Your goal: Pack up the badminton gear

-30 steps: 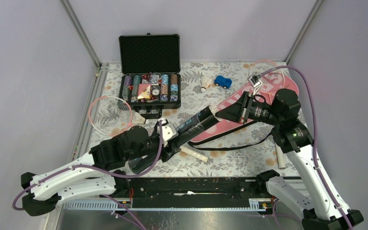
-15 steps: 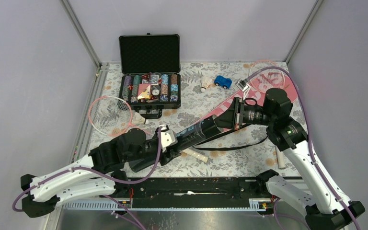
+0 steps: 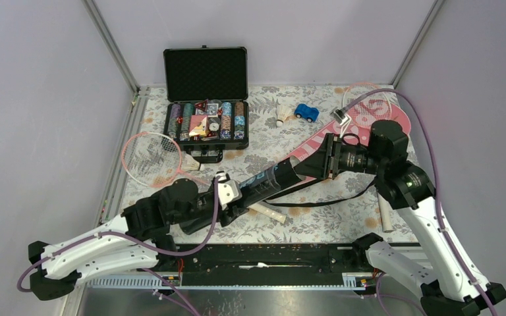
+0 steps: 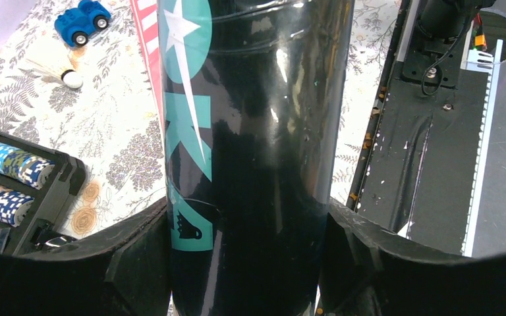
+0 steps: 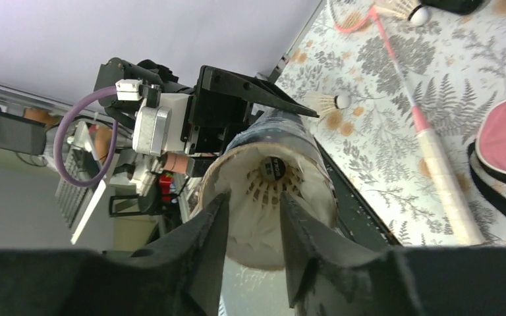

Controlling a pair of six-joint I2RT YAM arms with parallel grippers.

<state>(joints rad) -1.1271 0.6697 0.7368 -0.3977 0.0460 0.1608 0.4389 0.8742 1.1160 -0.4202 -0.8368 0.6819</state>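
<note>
The left pincer [image 4: 250, 260] is clamping the black tube [image 3: 269, 182], holding it slanted above the bench [image 3: 316, 224]. The right pincer [image 5: 250, 227] is standing parted at the tube's mouth, gripping nothing, where a shuttlecock [image 5: 271, 172] is sitting just inside. It is sitting shallow, I judge, so a downward tilt may spill it.

This is a robotics lab cell: grey panel walls [image 3: 33, 99], aluminium posts [image 3: 111, 46].

Open black poker chip case [image 3: 205, 71], blue toy car [image 3: 307, 112], fern-print table cover [image 3: 333, 222]
</note>
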